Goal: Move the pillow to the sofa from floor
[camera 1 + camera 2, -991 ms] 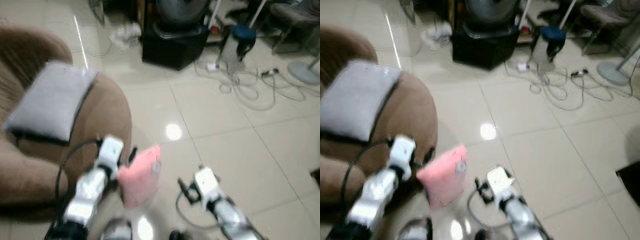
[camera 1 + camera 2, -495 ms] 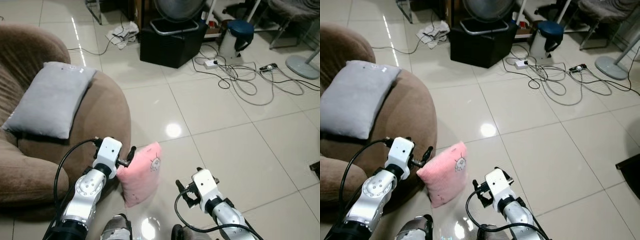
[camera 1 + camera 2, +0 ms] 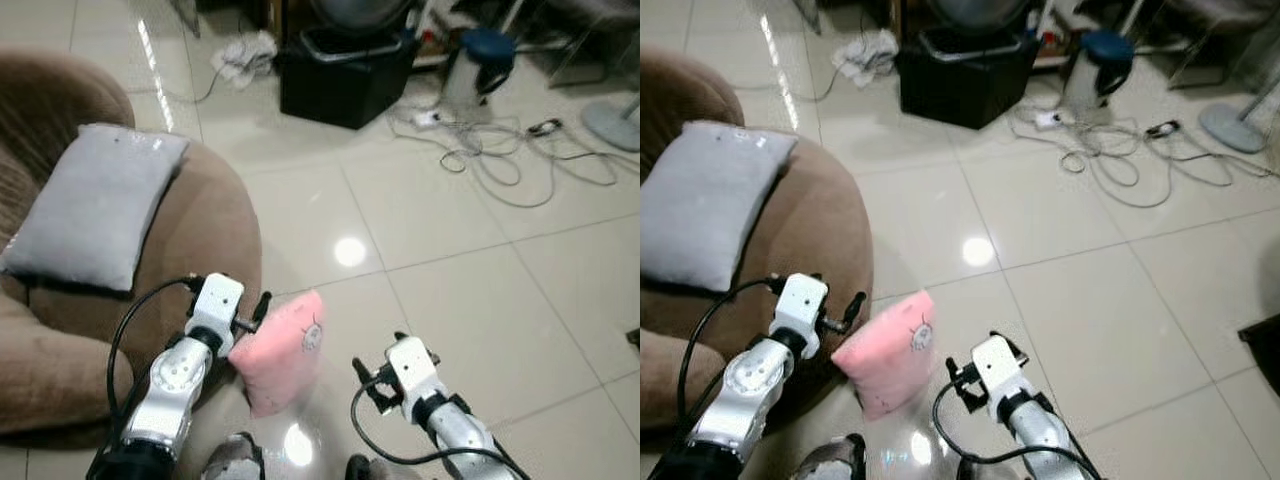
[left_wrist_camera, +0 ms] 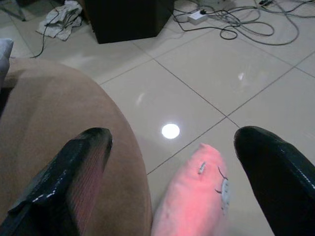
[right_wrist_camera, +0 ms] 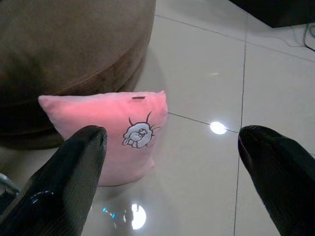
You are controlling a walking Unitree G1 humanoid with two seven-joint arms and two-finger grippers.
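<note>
Pillow: I see the pink pillow (image 3: 280,350) standing on edge on the tiled floor (image 3: 450,230), lower centre of the frame, against the base of the brown sofa (image 3: 210,230).
Left claw: my left claw (image 3: 262,305) hovers just above the pillow's top corner, fingers (image 4: 74,177) spread wide.
Right claw: my right claw (image 3: 958,385) sits low beside the pillow, fingers (image 5: 64,182) spread.
Sofa: a grey cushion (image 3: 95,205) lies on it, upper left.

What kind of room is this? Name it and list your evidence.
Probably a living room at home: a brown sofa with a grey cushion, a pink pillow on the glossy tiled floor, and loose cables.
</note>
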